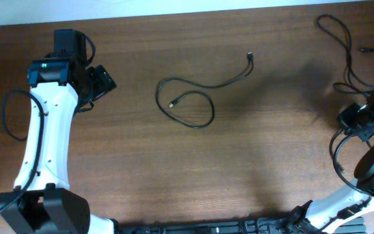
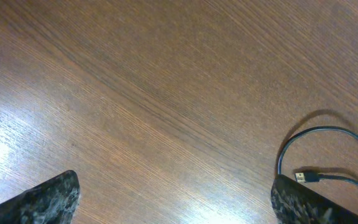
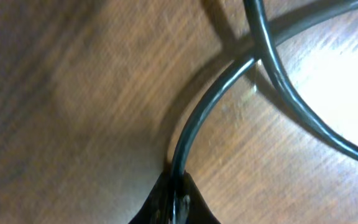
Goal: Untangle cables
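"Pinched tight at the tips of the right gripper [image 3: 174, 200] is a thin black rubbery cord [image 3: 201, 112]. A second black cord [image 3: 291, 106] crosses over it just beyond."

"Soft stuff?"

"Light and limp, I'd say, with a slick jacket. It would likely slip through a slack hold, and a hard tug could tighten any knot. Taking it close to a plug end, or right beside the crossing, seems wiser."

"And the other arm?"

"That left gripper [image 2: 176, 200] is spread wide with nothing in it, raised well above the brown wood-grain table [image 2: 135, 93]. Just beside one finger lies a loose black cable [image 2: 303, 177] with a small metal-tipped plug, curled in an open loop mid-table. Farthest off, by the table's right corner, a tangle of black cords [image 1: 352, 58] sprawls near the right arm."
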